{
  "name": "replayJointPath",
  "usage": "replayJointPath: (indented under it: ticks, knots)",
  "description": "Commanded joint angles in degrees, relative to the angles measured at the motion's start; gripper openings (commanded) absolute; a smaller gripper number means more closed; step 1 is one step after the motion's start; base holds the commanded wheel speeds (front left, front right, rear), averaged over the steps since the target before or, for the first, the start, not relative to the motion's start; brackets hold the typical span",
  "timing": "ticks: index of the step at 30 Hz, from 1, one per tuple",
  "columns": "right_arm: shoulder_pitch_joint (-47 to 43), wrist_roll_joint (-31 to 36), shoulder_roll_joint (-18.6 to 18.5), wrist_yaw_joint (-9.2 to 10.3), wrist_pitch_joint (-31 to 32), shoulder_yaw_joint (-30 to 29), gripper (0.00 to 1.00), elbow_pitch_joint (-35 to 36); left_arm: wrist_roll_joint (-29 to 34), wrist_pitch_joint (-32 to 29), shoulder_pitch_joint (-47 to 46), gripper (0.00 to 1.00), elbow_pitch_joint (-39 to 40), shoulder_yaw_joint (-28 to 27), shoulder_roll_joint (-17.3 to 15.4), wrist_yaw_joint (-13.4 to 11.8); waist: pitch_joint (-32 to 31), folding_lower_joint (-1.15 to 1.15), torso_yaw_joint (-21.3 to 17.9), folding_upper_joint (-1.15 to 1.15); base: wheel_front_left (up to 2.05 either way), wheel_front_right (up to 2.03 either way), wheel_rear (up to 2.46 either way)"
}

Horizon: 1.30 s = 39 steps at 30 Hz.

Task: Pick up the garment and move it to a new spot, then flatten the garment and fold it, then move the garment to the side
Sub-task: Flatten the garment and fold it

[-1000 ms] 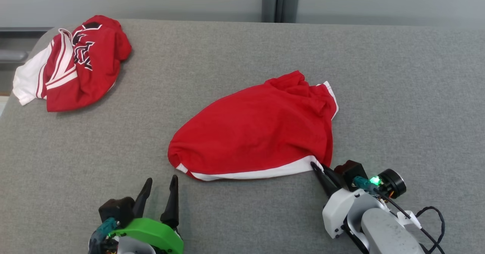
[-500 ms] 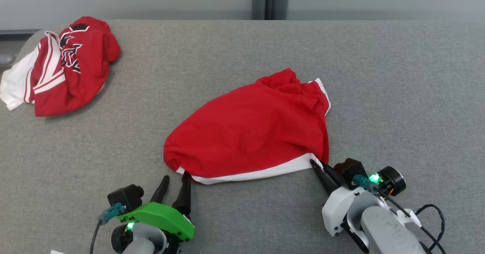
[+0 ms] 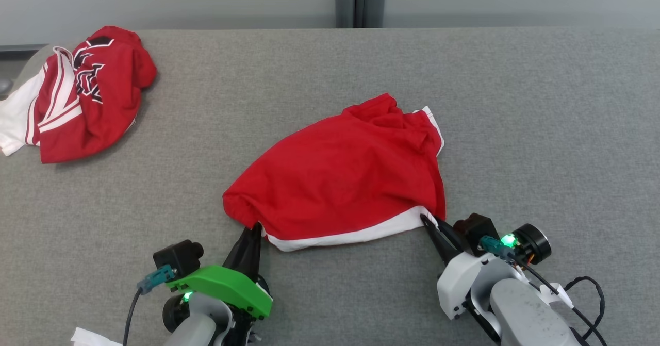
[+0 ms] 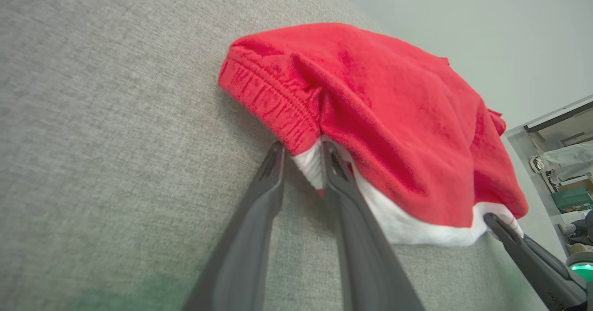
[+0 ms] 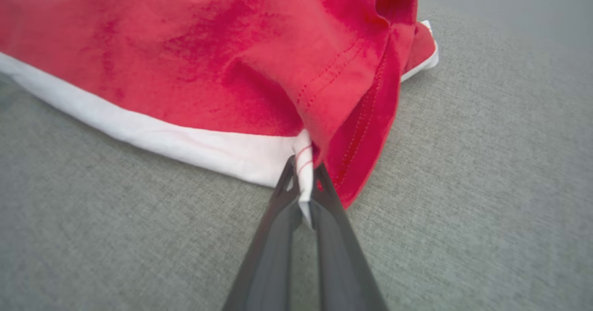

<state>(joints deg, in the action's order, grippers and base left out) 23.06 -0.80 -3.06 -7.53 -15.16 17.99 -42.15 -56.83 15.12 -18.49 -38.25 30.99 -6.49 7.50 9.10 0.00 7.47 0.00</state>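
Observation:
The garment point(image 3: 345, 181), red shorts with white trim, lies bunched in the middle of the grey table point(image 3: 515, 103). My right gripper point(image 3: 428, 221) is shut on the white hem at its near right corner; the right wrist view shows that hem pinched between the tips point(image 5: 303, 167) under the red cloth point(image 5: 185, 47). My left gripper point(image 3: 252, 231) is at the near left corner. In the left wrist view its fingers point(image 4: 303, 155) are closing around the white edge below the red waistband point(image 4: 394, 116). The right gripper point(image 4: 498, 223) shows at the far corner there.
A second red and white garment point(image 3: 87, 93) with black lettering lies crumpled at the table's far left edge. Two grey posts point(image 3: 359, 0) stand behind the table. A black cable point(image 3: 582, 294) loops beside my right arm. A white scrap point(image 3: 87, 337) lies at the lower left.
The camera has shifted a little. My left gripper has moved forward and right to the garment's near left corner and narrowed onto it. The right gripper has kept its hold.

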Motion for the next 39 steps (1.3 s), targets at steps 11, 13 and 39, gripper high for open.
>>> replayJointPath:
  ticks: [11,13,39]
  knots:
    - [-0.36,-3.43,-0.08,0.08,0.00,-3.07,0.00,3.79,3.71,0.04,0.74,0.00,6.68,-3.03,-2.60,-0.05,-1.02,0.00,-0.59,0.00,0.00,0.00,0.00]
    - [-0.27,-4.83,-0.06,0.08,-0.01,-3.45,0.00,5.15,5.24,0.03,1.36,0.00,8.70,-4.01,-3.18,-0.05,-1.45,0.00,-0.77,0.00,0.00,0.00,0.00]
    - [-2.99,-20.17,-9.49,0.08,10.19,-8.59,0.00,50.04,18.10,-0.85,-0.24,0.00,49.69,-13.61,-21.91,-0.18,-7.95,0.00,-8.00,0.00,0.00,0.00,0.00]
